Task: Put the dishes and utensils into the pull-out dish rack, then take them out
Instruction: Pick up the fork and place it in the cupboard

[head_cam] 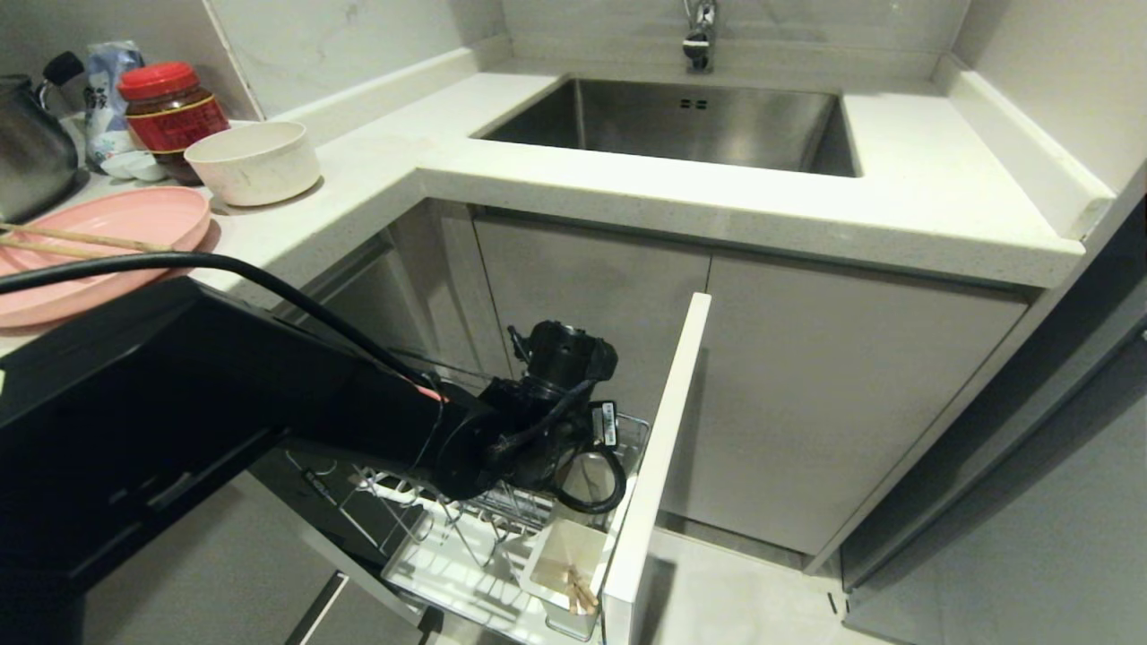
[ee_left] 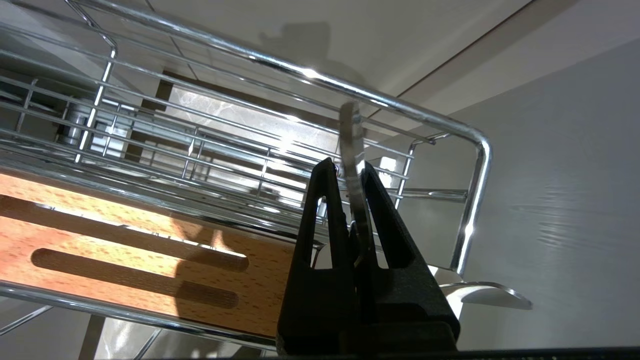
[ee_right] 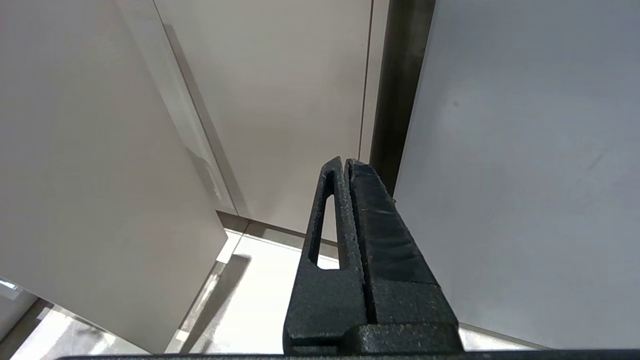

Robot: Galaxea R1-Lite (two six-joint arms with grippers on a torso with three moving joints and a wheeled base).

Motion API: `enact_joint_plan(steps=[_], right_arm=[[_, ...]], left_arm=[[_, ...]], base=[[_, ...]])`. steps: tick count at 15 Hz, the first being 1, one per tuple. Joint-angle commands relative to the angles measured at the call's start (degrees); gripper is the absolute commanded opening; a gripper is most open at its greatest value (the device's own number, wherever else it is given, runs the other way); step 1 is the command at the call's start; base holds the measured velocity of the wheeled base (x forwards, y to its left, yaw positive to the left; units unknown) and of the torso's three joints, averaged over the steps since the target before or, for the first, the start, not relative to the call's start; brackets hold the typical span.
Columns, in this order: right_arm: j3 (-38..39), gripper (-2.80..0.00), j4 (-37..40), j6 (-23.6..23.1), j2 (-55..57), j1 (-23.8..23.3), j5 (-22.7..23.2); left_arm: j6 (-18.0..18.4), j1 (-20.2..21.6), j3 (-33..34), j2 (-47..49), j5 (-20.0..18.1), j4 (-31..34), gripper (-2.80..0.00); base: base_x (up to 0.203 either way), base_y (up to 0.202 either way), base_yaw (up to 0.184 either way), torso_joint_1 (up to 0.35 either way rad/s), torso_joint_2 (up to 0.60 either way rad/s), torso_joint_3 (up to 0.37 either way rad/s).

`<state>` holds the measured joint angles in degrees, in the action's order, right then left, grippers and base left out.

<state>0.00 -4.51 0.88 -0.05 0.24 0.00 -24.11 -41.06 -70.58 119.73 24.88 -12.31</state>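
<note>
The pull-out dish rack stands drawn out below the counter, behind its white front panel. My left arm reaches down into it, over the white cutlery box. The left gripper is shut on a slim metal utensil, whose handle sticks out past the fingertips beside the chrome wire rim and slotted wooden strip. Another metal utensil rests at the box. The pink plate with chopsticks and the cream bowl sit on the counter at the left. My right gripper is shut and empty, facing cabinet fronts.
A steel sink with a faucet lies in the counter at the back. A red-lidded jar and a dark kettle stand at the far left. Tan wooden pieces lie in the cutlery box. Closed cabinet doors flank the rack.
</note>
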Motion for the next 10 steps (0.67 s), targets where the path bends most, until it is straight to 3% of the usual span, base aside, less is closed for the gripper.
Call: enact_joint_plan(steps=[1, 10], right_arm=[[1.49, -2.80, -0.06, 0.00, 0.05, 0.02, 0.00], [1.50, -2.80, -0.06, 0.00, 0.05, 0.02, 0.00]], left_arm=[[-0.14, -0.20, 0.08, 0.69, 0.17, -0.06, -2.80], [-0.14, -0.34, 0.01, 2.12, 0.08, -0.08, -2.80]], base=[[0.000, 0.000, 0.000, 0.000, 0.00, 0.000], [0.000, 0.000, 0.000, 0.000, 0.00, 0.000]])
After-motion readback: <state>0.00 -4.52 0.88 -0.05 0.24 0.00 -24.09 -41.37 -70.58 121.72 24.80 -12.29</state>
